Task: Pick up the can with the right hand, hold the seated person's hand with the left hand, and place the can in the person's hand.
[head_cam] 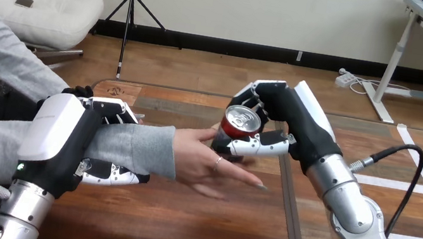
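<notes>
left hand (58,137) curled round the person's forearm (131,145), fingers over the sleeve, thumb beneath. right hand (286,115) grips the can (239,125) upright, at the person's hand (209,161), which lies open above the worktop (178,230); contact cannot be told.

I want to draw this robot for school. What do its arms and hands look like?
The left arm and right arm are shiny silver with rounded joints. The left hand and right hand are black with white shells on their backs and black-and-white fingers. A black cable loops from the right wrist. A small green light glows on the left hand.
</notes>
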`<action>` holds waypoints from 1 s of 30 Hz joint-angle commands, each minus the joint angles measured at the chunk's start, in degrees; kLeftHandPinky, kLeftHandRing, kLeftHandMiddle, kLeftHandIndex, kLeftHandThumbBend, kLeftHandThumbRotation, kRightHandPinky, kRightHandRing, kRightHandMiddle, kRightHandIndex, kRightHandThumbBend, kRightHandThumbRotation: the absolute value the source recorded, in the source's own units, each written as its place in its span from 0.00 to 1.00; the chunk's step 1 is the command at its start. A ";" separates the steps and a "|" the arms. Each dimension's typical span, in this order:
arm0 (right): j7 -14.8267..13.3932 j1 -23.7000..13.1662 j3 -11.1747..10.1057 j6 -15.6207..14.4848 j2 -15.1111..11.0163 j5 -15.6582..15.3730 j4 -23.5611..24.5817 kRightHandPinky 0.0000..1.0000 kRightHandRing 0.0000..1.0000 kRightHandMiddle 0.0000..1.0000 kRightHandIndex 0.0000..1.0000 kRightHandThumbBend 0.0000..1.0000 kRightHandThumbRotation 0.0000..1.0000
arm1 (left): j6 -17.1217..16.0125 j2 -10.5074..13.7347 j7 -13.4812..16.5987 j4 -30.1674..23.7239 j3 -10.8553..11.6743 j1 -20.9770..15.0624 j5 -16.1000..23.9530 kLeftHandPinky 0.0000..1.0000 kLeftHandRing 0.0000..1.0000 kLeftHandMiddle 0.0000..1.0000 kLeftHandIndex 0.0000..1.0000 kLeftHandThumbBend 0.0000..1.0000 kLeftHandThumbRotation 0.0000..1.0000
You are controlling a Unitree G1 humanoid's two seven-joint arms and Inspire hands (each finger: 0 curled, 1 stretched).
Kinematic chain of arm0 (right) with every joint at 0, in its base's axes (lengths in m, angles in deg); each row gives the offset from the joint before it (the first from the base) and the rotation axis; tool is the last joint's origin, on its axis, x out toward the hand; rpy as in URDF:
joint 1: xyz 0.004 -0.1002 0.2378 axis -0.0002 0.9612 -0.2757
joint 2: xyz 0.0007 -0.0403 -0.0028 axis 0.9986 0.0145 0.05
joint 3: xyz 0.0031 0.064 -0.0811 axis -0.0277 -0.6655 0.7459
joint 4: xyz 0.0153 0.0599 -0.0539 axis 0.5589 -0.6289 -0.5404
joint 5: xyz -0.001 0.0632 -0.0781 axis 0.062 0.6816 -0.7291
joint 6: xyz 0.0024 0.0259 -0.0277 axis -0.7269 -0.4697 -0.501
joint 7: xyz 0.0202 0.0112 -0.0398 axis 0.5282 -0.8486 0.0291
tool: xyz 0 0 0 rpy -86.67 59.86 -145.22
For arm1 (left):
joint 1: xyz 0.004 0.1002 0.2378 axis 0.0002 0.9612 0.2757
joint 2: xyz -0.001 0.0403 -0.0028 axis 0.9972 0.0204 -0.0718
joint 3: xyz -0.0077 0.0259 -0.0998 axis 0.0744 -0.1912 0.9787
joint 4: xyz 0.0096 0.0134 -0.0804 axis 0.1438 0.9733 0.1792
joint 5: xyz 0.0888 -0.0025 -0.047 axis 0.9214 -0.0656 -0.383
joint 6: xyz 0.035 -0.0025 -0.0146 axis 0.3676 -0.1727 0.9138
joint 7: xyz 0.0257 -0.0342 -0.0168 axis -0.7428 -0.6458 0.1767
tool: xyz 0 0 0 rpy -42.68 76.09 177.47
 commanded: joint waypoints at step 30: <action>2.12 -5.27 1.57 0.28 2.88 1.61 6.47 0.33 0.37 0.42 0.43 0.80 0.00 | -1.34 -1.31 2.41 -1.45 0.36 -4.73 -1.41 0.20 0.24 0.32 0.39 0.86 0.00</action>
